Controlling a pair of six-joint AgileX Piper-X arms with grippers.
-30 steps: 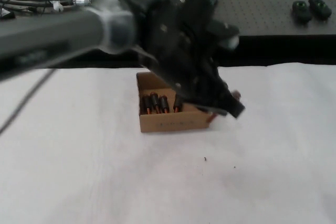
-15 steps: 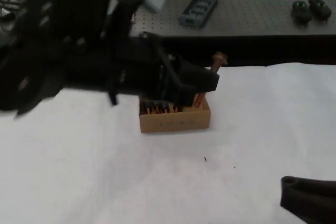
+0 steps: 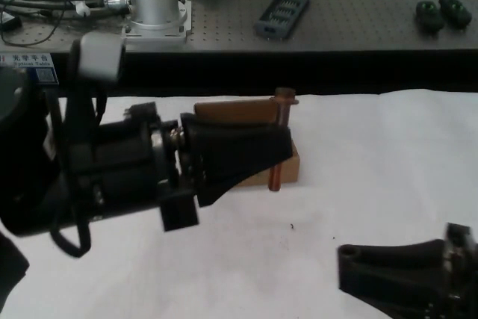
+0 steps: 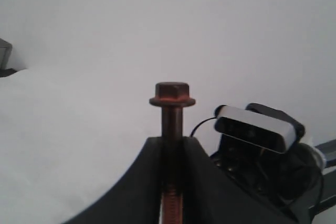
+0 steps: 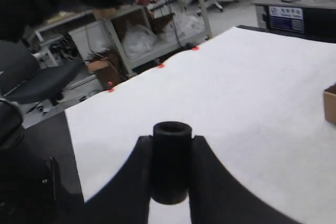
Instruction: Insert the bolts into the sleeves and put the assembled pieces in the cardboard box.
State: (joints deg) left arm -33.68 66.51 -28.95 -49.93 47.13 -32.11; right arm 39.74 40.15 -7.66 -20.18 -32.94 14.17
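**nutz_n_boltz:** quick q, where's the bolt rn and how's it gonna handle?

**bench_rat:** left claw (image 4: 172, 142) is clamped tight on the bolt (image 4: 172, 109) around mid-shank. Hex head pokes out above the fingers, threaded end hangs below them. Cardboard box (image 3: 228, 111) sits right behind that claw. Looks like coppery metal, so stiff, dense for its size, not fragile imo. In a 2-finger pinch it could pivot tho, so I'd keep the hold near the middle.

**nutz_n_boltz:** and the sleeve?

**bench_rat:** right claw (image 5: 171, 142) is closed on the black sleeve (image 5: 170, 171), fingers on its sides, open bore sticking out past the tips. Prob rigid and light. It's round, so it might twist btw the pads. Grip the body and leave the bore end free. The claws are well apart atm.
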